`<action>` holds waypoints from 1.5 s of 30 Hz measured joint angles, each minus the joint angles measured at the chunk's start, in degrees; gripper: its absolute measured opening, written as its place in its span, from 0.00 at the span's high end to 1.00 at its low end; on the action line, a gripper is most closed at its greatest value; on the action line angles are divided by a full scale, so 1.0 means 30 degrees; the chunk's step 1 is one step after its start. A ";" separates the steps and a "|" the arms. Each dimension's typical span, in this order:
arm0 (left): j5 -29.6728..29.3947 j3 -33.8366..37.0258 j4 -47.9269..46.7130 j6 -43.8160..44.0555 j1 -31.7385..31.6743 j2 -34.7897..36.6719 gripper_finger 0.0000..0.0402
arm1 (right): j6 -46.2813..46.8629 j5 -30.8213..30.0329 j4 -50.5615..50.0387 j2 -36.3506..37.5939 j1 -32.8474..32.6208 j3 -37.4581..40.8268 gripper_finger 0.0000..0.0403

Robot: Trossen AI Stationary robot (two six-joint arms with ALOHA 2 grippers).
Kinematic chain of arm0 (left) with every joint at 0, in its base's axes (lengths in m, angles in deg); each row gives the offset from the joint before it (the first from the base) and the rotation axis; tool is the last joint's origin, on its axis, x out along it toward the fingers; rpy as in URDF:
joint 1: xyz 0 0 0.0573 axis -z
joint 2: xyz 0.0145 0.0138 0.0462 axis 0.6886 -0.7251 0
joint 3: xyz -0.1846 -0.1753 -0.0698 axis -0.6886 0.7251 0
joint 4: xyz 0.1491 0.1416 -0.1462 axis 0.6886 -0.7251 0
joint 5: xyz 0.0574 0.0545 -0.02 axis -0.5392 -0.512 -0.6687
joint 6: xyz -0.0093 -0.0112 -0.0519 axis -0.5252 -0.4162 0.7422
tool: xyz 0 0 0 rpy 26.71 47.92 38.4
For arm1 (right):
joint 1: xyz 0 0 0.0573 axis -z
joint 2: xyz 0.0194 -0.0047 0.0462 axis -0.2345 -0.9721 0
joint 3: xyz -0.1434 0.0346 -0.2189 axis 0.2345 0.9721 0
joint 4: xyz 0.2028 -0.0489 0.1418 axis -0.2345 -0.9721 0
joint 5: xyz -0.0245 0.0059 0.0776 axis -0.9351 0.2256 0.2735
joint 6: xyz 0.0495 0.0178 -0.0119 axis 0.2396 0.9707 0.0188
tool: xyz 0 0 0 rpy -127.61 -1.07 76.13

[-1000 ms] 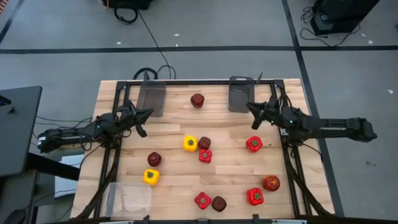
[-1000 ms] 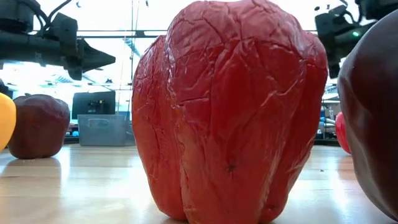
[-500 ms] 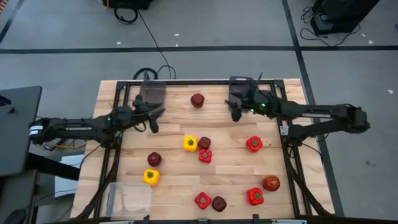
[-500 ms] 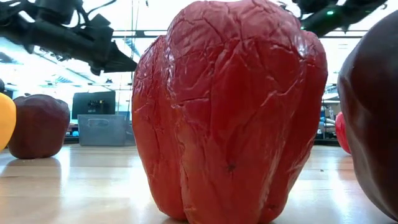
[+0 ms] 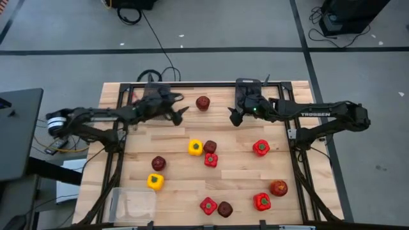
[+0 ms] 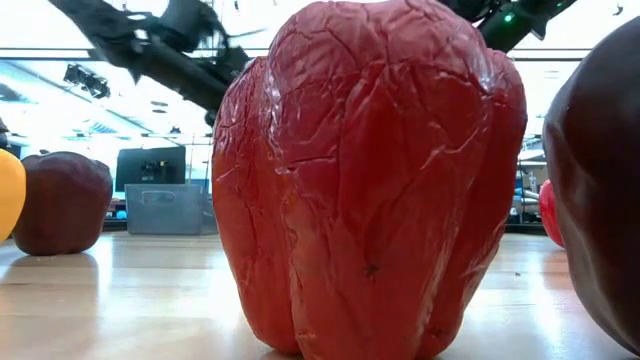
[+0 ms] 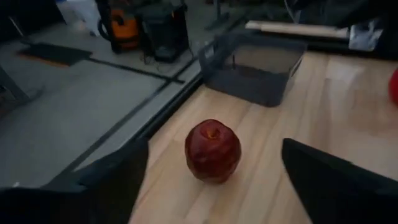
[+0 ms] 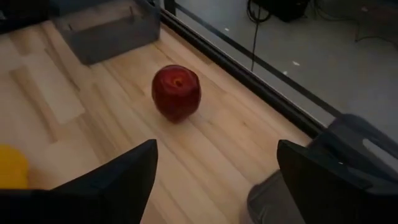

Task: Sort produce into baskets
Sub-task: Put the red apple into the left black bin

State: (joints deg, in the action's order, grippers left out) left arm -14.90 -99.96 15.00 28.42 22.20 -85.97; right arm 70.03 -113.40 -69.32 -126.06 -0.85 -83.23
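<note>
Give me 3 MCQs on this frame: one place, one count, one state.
1. Where is the maroon apple that both wrist views show?
A. In the clear bin
B. On the table between the two grey bins
C. Held in a claw

2. How many yellow peppers are on the table?
A. Two
B. Four
C. None

3. What state is the left claw in?
A. Shut on a pepper
B. Open, holding nothing
C. Out of view

Key: 1 B, the high view shows the apple on bare wood between the left grey bin and the right grey bin. 2 A, one yellow pepper mid-table, another lower left. 3 B, its fingers are spread apart in the left wrist view.
</note>
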 joint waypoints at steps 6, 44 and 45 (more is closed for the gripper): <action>0.0724 -0.2755 -0.0111 -0.0105 -0.0705 -0.4141 0.06 | 0.1469 -0.0953 -0.1154 0.0472 -0.1313 0.0070 0.17; 0.5091 -1.2140 -0.8843 -0.0532 -0.2770 -1.2338 0.00 | 0.1974 -0.0458 -0.2761 0.0472 -0.2303 0.0099 0.17; 0.5104 -1.2140 -0.8987 -0.0700 -0.2770 -1.2344 0.00 | 0.1968 -0.0454 -0.2723 0.0472 -0.2303 0.0099 0.17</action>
State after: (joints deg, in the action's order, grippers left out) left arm 0.41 -136.38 -11.96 26.32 13.89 -123.00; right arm 75.94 -114.76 -77.49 -124.64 -7.76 -82.93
